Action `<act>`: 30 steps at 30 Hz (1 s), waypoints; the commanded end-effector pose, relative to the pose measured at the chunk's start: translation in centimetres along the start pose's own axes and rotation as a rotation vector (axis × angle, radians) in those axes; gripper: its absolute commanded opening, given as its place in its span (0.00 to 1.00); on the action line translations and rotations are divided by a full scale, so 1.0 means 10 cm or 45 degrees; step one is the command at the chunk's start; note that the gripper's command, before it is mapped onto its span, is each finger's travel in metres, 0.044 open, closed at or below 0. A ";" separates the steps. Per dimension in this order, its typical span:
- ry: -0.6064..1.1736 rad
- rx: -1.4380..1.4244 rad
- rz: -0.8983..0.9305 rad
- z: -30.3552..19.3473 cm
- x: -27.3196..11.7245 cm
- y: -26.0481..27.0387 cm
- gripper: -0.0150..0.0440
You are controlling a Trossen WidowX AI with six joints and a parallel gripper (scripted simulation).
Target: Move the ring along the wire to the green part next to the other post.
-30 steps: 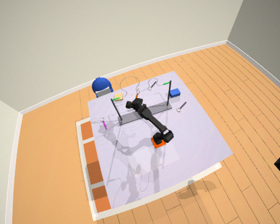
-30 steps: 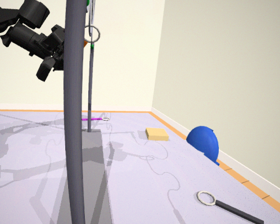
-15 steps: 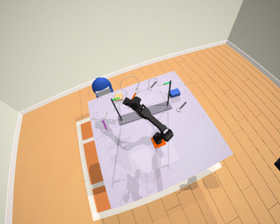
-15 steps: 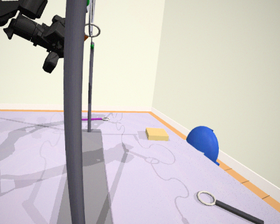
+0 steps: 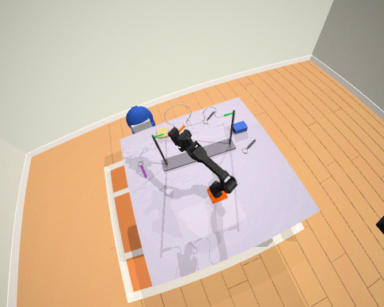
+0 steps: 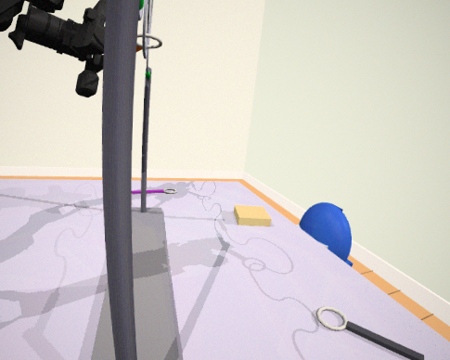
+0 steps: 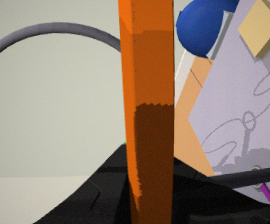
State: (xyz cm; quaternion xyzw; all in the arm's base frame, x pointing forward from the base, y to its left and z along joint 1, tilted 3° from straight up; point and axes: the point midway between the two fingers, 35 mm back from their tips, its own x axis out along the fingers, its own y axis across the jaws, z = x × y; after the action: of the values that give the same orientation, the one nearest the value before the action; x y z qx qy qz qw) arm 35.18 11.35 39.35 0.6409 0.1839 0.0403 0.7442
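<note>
My gripper (image 5: 180, 131) (image 7: 136, 153) is shut on the orange handle (image 5: 182, 128) (image 7: 155, 65) (image 6: 139, 48). The ring (image 6: 160, 44) is at the handle's far end, by the lower right end of the big loop in the grey wire (image 5: 165, 115) (image 7: 61, 27). The wire appears to pass through the ring; contact cannot be told. The ring lies nearly flat in the exterior view and is out of the wrist view. The left post (image 5: 160, 150) (image 6: 145, 139) bears a green part (image 5: 158, 135) (image 6: 147, 74). The right post (image 5: 232, 127) (image 6: 119, 186) bears another green part (image 5: 228, 114).
A grey base joins the posts. A tan block (image 5: 162, 131) (image 6: 251, 216) (image 7: 260, 29) lies behind the left post, a blue block (image 5: 240, 126) beside the right post. A purple-handled ring (image 5: 143, 171) (image 7: 269, 194) and two dark-handled rings lie on the table.
</note>
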 end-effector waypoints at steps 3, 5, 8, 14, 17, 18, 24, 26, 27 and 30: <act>0.031 0.185 0.104 0.01 -0.04 0.25 0.00; 0.038 0.240 0.135 0.02 -0.06 0.32 0.00; 0.048 0.321 0.180 0.04 -0.08 0.42 0.00; 0.067 0.480 0.269 0.11 -0.14 0.62 0.00; 0.076 0.554 0.311 0.15 -0.18 0.71 0.00; 0.079 0.579 0.324 0.17 -0.19 0.73 0.00; 0.031 0.717 0.370 0.26 -0.19 0.90 0.00; 0.008 0.772 0.387 0.30 -0.19 0.96 0.00; 0.005 0.795 0.395 0.32 -0.20 0.98 0.00; 0.007 0.849 0.421 0.37 -0.23 1.05 0.00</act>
State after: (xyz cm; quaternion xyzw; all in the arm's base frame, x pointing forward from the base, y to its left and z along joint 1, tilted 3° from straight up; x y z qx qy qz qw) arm 35.89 9.64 49.49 0.8514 0.0964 0.1020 0.5053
